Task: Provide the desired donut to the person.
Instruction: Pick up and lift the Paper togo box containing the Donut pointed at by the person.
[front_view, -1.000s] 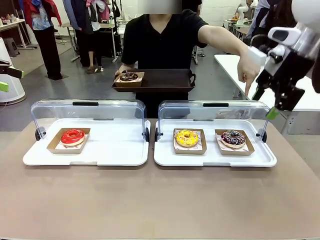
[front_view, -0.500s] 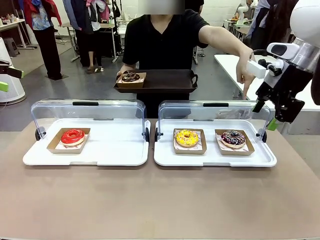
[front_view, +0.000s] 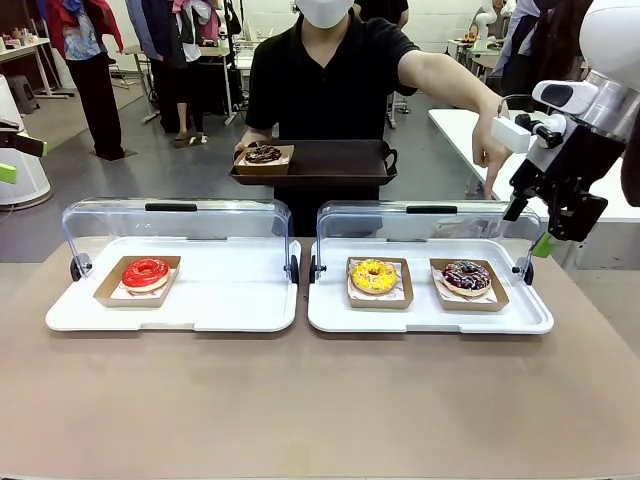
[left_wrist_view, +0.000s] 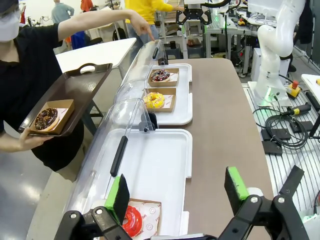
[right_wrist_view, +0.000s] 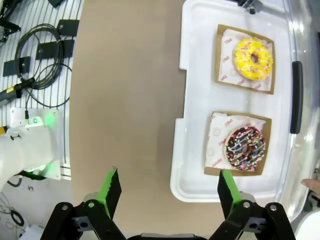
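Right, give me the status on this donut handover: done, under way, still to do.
Done: one chocolate donut sits on the person's tray. In hand: the person's hand points down toward the sprinkled donut, and the open right gripper hangs raised beside that end of the display case. Left: nothing is gripped, so picking up that donut's box and putting it on the tray likely remains.
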